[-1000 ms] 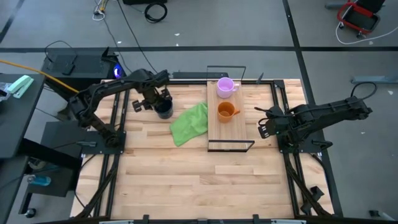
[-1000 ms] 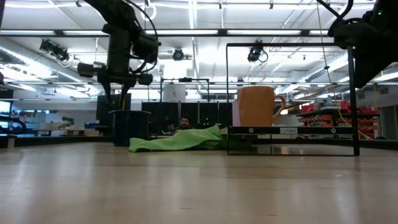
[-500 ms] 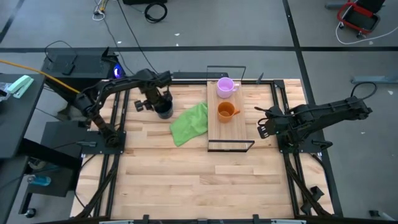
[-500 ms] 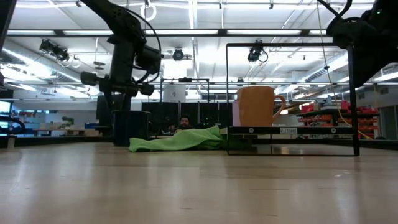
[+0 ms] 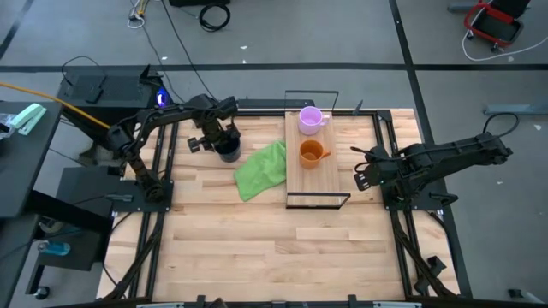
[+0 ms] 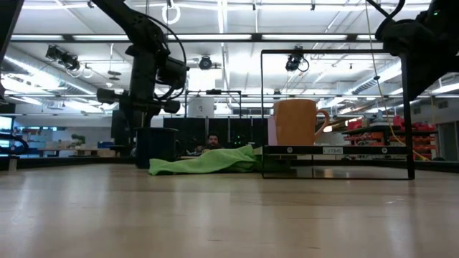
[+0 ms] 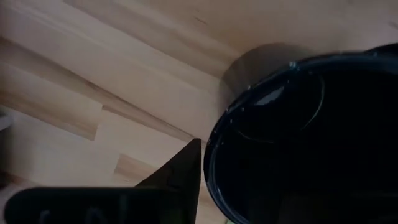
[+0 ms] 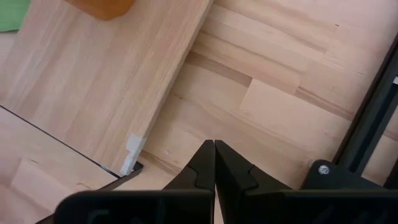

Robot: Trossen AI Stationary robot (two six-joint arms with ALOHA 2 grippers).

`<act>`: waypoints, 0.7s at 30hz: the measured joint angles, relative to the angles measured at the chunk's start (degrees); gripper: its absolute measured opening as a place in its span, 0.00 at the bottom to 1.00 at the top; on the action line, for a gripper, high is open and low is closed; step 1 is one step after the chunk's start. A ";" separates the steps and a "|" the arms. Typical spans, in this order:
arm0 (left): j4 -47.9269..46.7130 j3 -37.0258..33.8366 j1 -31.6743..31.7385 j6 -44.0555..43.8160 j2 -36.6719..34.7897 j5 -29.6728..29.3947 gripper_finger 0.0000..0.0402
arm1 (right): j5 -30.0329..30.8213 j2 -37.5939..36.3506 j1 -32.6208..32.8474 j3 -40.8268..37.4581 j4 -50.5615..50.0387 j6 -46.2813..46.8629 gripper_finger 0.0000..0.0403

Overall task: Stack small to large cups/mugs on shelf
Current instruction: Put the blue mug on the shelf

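On the table (image 5: 257, 248), the left pincer (image 5: 224, 142) straddles the navy mug's (image 5: 227, 152) rim, apparently not yet clamped. It should close squarely before lifting toward the shelf (image 5: 318, 180). The right pincer (image 8: 214, 152) waits, closed.

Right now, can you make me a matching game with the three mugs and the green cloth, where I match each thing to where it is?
Things:
1. purple mug
2. orange mug
3. dark mug
4. green cloth

Places:
A. on the table, under the left arm's fingers
B. lying on the table between the dark mug and the shelf
C. on the shelf, at its far end
D. on the shelf, near its middle

Pairs: 1-C, 2-D, 3-A, 4-B
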 joint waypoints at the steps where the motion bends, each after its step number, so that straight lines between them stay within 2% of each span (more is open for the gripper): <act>1: 0.06 0.00 0.04 0.01 0.00 -0.02 0.25 | 0.00 0.01 0.00 0.00 0.22 0.00 0.02; 12: 1.19 0.04 0.55 0.60 -0.21 -2.71 0.09 | 0.00 0.00 0.00 0.00 0.53 0.02 0.02; 21: 3.23 0.02 2.05 6.11 -0.11 -3.95 0.11 | 0.00 0.02 0.00 0.00 0.68 0.02 0.02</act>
